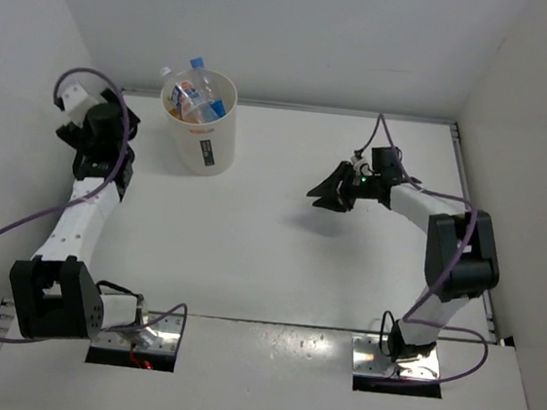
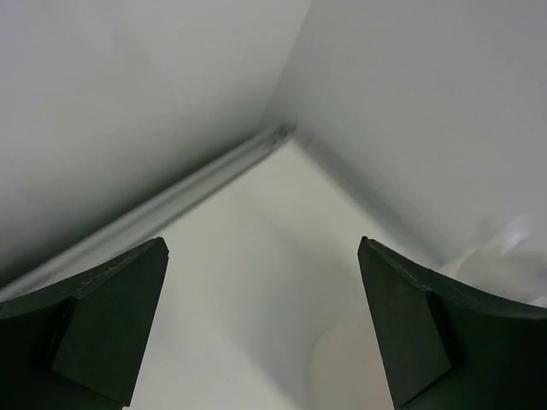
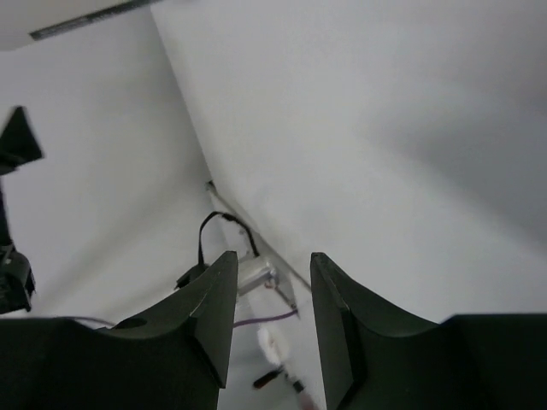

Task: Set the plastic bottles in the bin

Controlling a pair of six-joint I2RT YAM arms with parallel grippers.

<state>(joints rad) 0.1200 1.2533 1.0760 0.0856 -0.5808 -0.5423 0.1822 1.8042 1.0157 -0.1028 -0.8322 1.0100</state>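
The cream-white bin (image 1: pixel 200 137) stands at the back left of the table. The clear bottle with blue cap and blue label (image 1: pixel 200 86) and the orange bottle (image 1: pixel 178 99) stick up inside it. I cannot pick out the plain clear bottle among them. My left gripper (image 1: pixel 124 121) is open and empty just left of the bin; in the left wrist view (image 2: pixel 263 243) it faces the back-left corner. My right gripper (image 1: pixel 326 193) hovers over the table's middle right, open and empty; its fingers also show in the right wrist view (image 3: pixel 269 265).
White walls close in the table at the back and on both sides. A pale curved edge (image 2: pixel 500 248) shows at the right of the left wrist view. Purple cables (image 1: pixel 17 227) loop beside both arms. Metal base plates (image 1: pixel 138 333) sit at the near edge.
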